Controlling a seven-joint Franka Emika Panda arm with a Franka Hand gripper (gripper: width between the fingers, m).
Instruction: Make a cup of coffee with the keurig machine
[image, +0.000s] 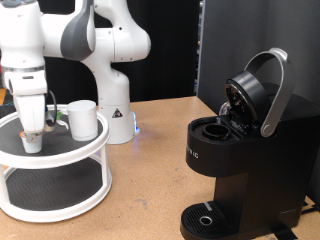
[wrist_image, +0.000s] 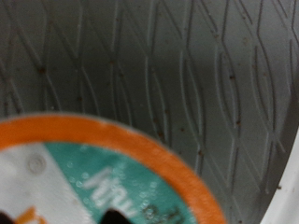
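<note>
From the exterior view, the arm is over at the left of the frame with its end effector dropped down onto the top tier of a white two-tier round stand. There's a small white thing right under the fingers, sitting on the grey mat, looks like a coffee pod. Can't tell from here if the fingers are apart or already pinched on it. The cup stands on that same tier, just beside the end effector toward the frame's right, not touching it as far as I can see. The keurig machine is on the wooden worktop at the right of the frame, well apart from the stand, lid flipped up and the pod chamber open, nothing on its drip tray.

Wrist view is part pod, mostly mat: orange rim, teal and white lid filling the lower left, ribbed grey mat behind it. Fingers aren't clearly in shot, so no help there on the grip.

My take: the pod's small and light, so it wants a centred, level pinch on the rim, and mind the cup next door.
</note>
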